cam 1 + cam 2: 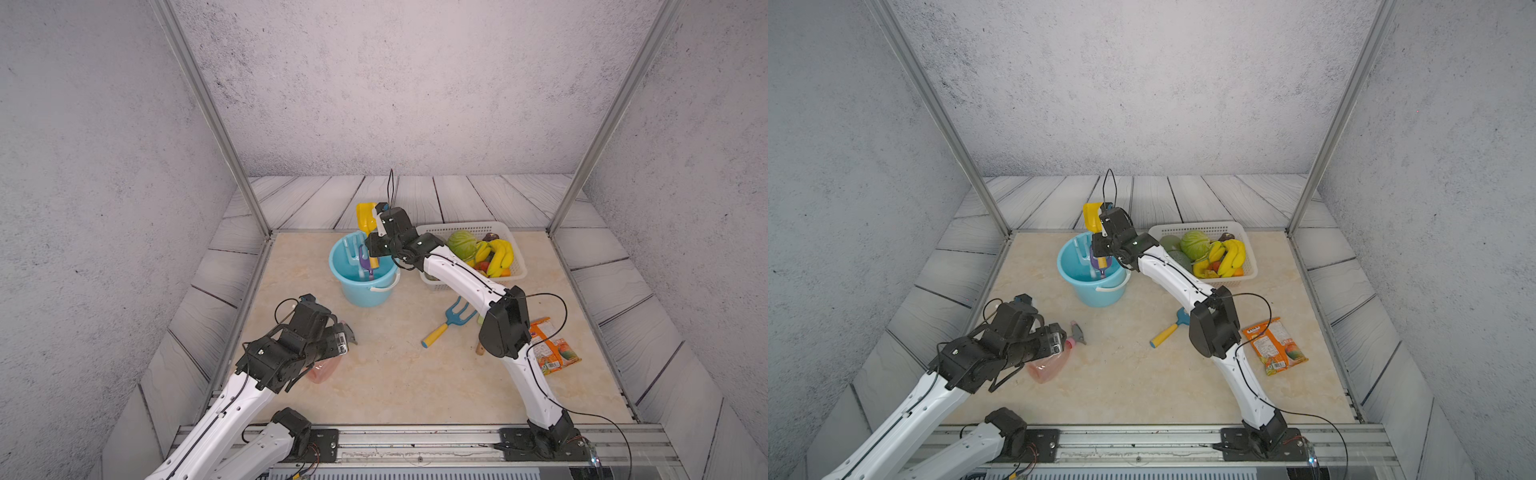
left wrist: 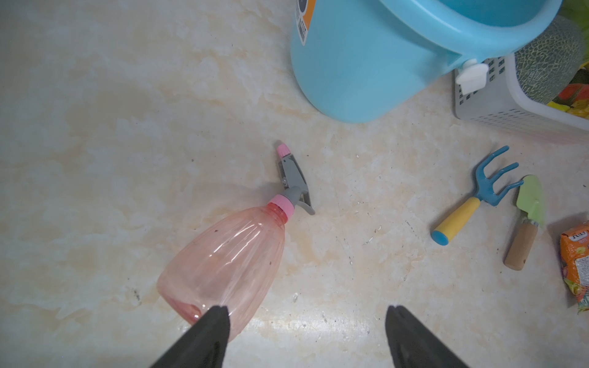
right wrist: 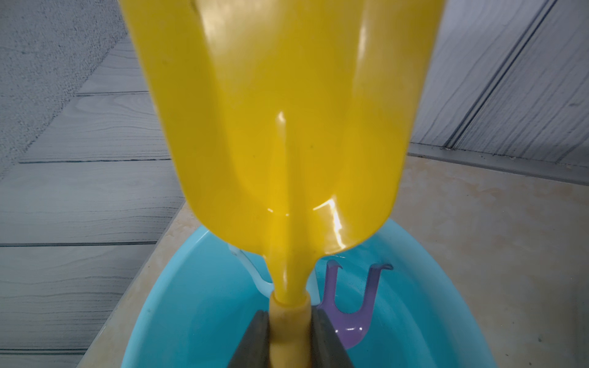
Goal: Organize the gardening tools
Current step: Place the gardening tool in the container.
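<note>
A white perforated basket (image 1: pixel 469 228) stands at the counter's (image 1: pixel 415 386) far right corner, filled with a green cabbage (image 1: pixel 462 245), a bunch of bananas (image 1: pixel 498 255), a netted melon (image 1: pixel 1170 242) and small red and orange fruit. Just beside it, along the far edge, a light-blue bucket (image 1: pixel 365 293) stands upright, its white handle hanging down against its wall. An orange snack packet (image 1: pixel 555 347) lies flat near the right edge, well apart from the basket.
</note>
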### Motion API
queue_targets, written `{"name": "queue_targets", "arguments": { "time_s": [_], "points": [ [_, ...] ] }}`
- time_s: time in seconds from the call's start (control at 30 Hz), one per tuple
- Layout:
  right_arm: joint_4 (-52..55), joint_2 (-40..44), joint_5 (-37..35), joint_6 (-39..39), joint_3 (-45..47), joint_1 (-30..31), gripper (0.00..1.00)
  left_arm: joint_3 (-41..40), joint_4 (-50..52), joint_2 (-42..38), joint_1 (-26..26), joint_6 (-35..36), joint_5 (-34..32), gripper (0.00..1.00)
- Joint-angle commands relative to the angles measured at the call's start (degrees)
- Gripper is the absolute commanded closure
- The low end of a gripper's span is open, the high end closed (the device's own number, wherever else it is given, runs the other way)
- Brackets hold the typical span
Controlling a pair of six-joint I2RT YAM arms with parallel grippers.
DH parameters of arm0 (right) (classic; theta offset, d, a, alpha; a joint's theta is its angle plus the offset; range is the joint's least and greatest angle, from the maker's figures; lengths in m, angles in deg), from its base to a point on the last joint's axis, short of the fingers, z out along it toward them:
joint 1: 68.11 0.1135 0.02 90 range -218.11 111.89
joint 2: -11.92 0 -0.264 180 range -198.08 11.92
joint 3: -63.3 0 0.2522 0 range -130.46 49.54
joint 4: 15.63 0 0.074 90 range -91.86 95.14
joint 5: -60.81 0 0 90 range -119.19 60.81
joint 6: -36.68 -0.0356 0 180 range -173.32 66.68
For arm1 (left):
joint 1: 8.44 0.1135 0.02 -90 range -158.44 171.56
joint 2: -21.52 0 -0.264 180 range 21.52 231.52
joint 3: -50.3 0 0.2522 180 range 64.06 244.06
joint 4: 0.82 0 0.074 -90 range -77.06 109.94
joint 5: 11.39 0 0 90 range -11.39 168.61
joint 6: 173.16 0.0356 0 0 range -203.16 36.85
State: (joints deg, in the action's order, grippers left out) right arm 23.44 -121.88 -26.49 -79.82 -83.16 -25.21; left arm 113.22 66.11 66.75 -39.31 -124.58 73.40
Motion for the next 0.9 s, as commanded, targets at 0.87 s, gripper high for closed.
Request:
{"name": "queue_targets", "arguments": {
  "time_s": [0.87],
  "points": [
    [-4.88, 12.95, 1.42, 1.39, 13.85, 0.08, 0.35, 1.61, -1.0, 1.24, 0.89, 1.96, 0.46, 0.09]
  ]
}}
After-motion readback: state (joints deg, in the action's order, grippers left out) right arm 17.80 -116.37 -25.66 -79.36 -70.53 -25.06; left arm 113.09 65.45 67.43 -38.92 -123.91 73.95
